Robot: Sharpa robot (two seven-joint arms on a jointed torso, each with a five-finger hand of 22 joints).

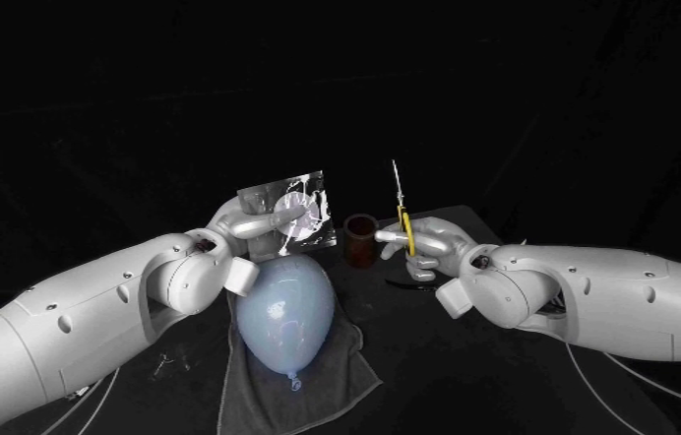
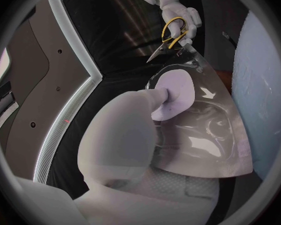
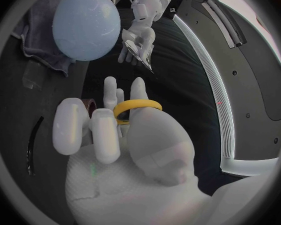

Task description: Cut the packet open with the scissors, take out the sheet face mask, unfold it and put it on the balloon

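My left hand [image 1: 244, 225] holds the shiny clear packet [image 1: 289, 204] upright above the table, with the pale folded mask showing through it. The packet [image 2: 203, 130] is held with the thumb reaching across to its middle. My right hand [image 1: 430, 243] grips the yellow-handled scissors [image 1: 403, 214], whose blades are together and point straight up, a short gap to the right of the packet. The yellow handle ring [image 3: 137, 106] sits round a finger of the right hand [image 3: 115, 135]. The pale blue balloon [image 1: 286, 307] lies below the packet. The scissors [image 2: 169, 36] and the balloon [image 3: 85, 22] also show in the wrist views.
The balloon rests on a grey cloth [image 1: 315, 381] spread over the black table. A brown cylinder [image 1: 360, 239] stands between the two hands, just behind the balloon. A dark curved object [image 1: 410, 280] lies on the table under the right hand.
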